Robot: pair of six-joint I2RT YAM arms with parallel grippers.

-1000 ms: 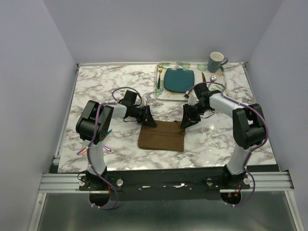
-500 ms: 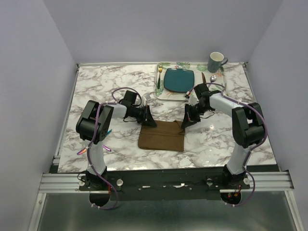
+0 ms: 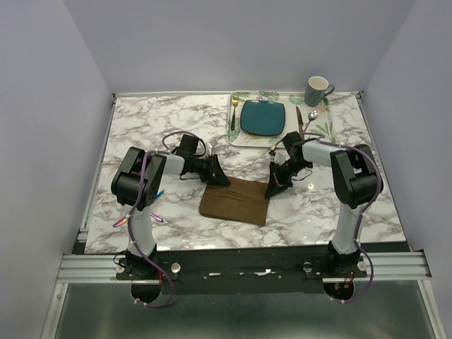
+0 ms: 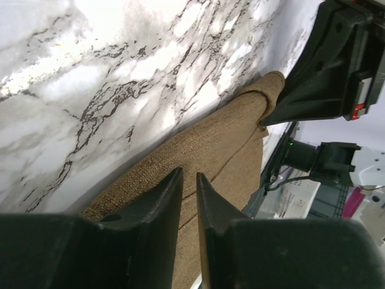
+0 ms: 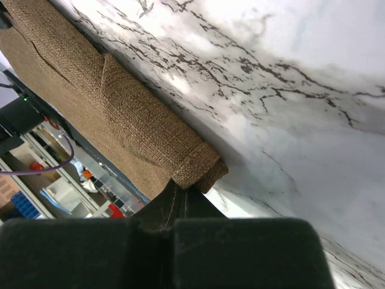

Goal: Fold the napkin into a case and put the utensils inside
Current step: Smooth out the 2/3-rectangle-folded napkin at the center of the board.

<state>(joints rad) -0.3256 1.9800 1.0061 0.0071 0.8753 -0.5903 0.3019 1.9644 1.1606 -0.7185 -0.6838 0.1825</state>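
Brown napkin on marble surface, right end effector pinched together on its corner, left end effector barely apart, couldn't tell if gripping

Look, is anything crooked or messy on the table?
Yes. The napkin lies a bit crooked, and its far right corner is bunched up where the right pincer pinches it. Nothing looks spilled or broken.

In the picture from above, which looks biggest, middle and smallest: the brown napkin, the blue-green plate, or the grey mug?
1. brown napkin, though it lies nearer the camera than the other two
2. blue-green plate
3. grey mug
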